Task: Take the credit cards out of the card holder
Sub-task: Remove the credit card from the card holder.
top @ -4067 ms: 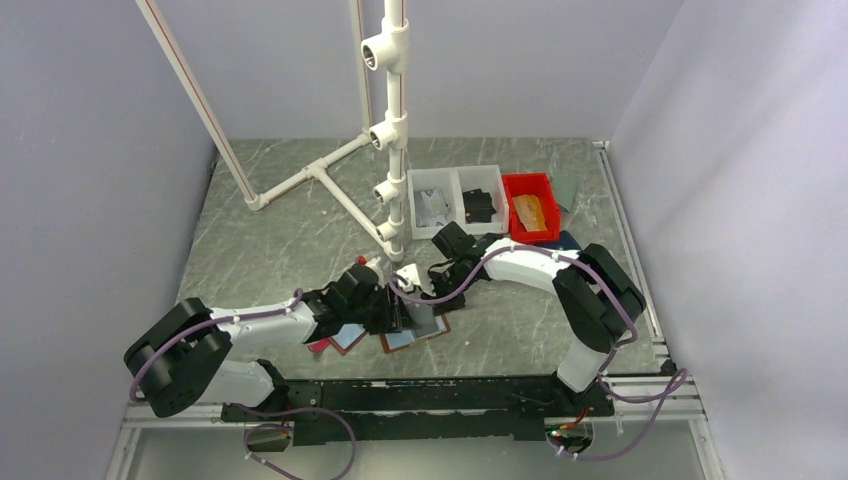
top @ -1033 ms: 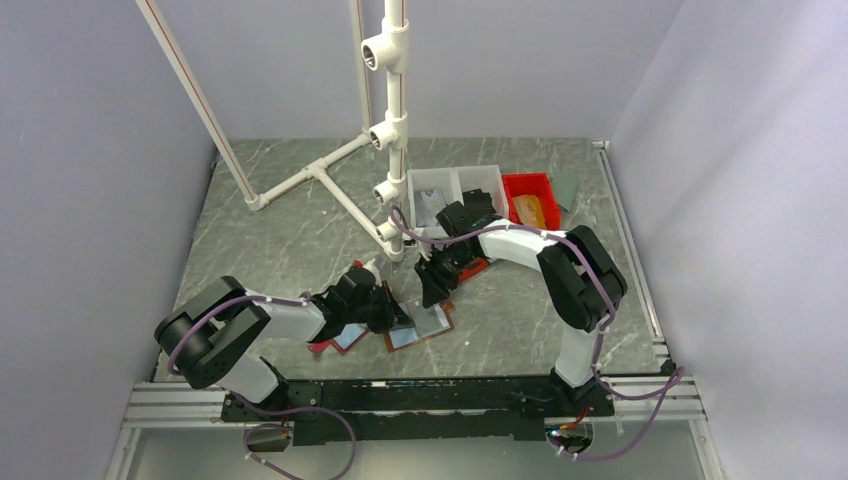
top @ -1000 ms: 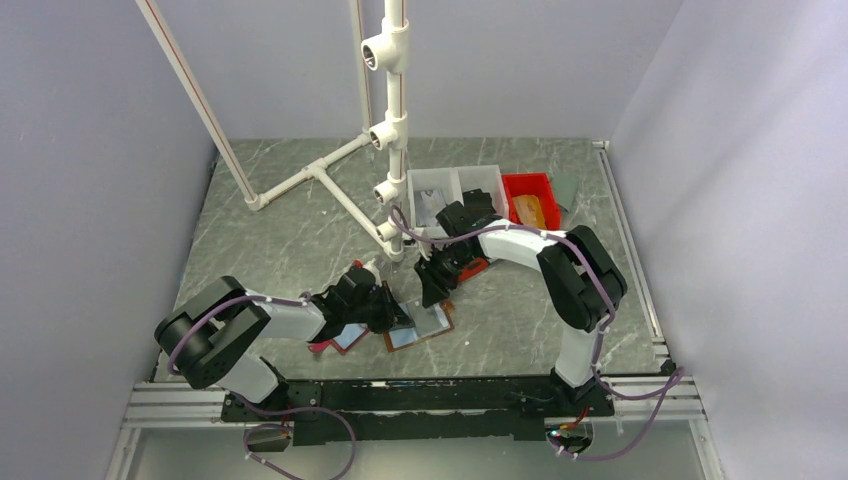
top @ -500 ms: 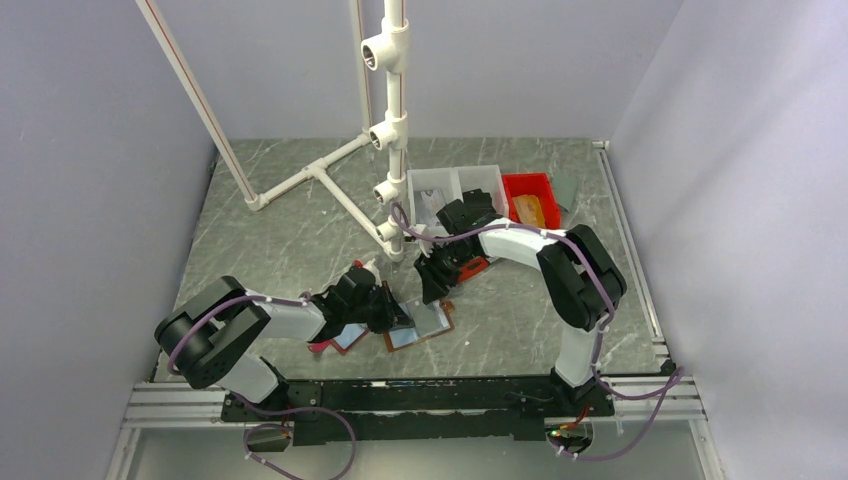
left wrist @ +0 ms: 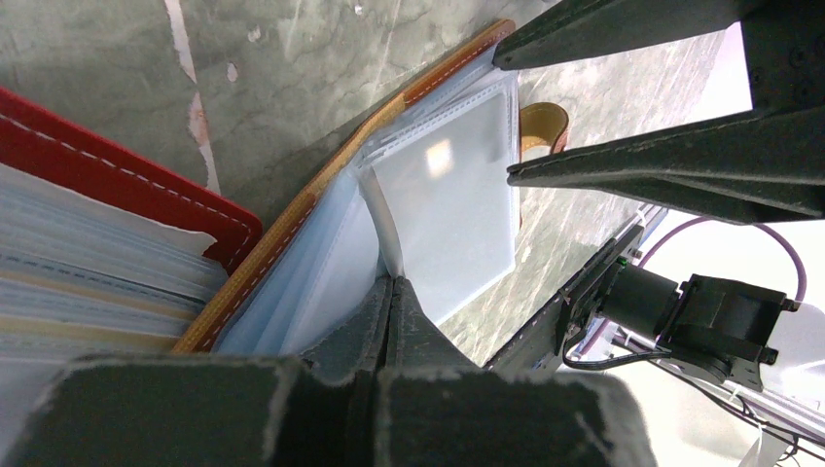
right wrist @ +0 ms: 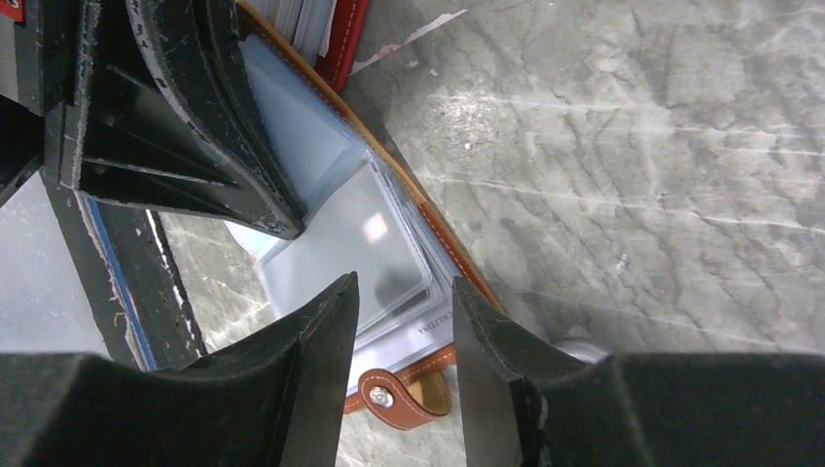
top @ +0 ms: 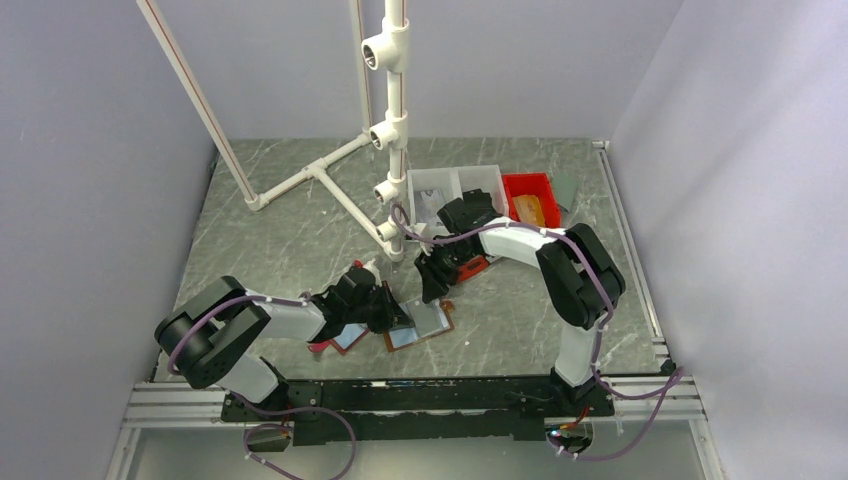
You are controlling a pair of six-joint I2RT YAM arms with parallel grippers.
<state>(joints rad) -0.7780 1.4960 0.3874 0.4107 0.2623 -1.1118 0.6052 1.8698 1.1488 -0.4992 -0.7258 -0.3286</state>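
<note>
Near the worktop (top: 280, 230) front edge, the card holder (top: 418, 325) is being pinched, seemingly by one clear sleeve (left wrist: 452, 204), in the clenched left tool (left wrist: 389, 287). The right tool (right wrist: 402, 287) is being held part-open, empty. Tugging could tear the sleeve.

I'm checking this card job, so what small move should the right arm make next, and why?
Probably lower the right jaws to the clear sleeve and pinch a card edge there. The left jaws are shut on a plastic page of the card holder, pinning it open, and the right jaws hang open over that sleeve with nothing between them.
</note>
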